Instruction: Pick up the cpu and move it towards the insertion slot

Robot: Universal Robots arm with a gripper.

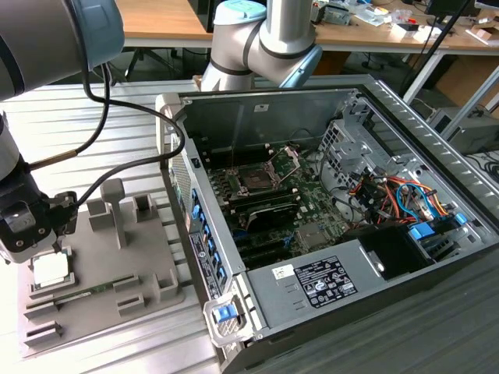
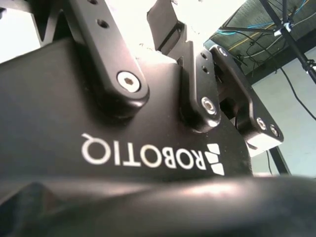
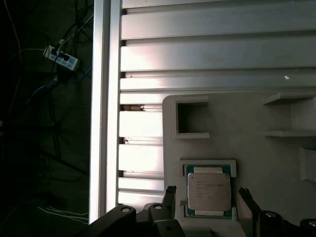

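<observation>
Black fingers (image 3: 169,197) of the gripper (image 3: 206,190) are spread wide in the first wrist view. One stands on each side of the cpu (image 3: 209,193) with a gap on either flank, so the hand is released and holds nothing. The cpu lies flat, silvery lid up, in a square green-edged nest of the grey fixture plate (image 3: 247,123). Lines of fine print run across the lid. In the second wrist view, white lettering (image 2: 143,155) runs across the gripper's black body. The fixture plate rests on a slotted aluminium table (image 3: 197,49). In the exterior view the gripper hangs just over the cpu at the left edge. To the exterior view's right, well apart from the cpu, an opened computer case (image 1: 437,140) lies on its side, with a white printed label (image 1: 316,282) on the grey box at its near end. Deeper inside the case sits the insertion slot (image 1: 253,178), dark at its centre with a silver frame. Its retaining plate (image 1: 288,160) is swung up. Wooden desks (image 1: 156,19) stand farthest back.
</observation>
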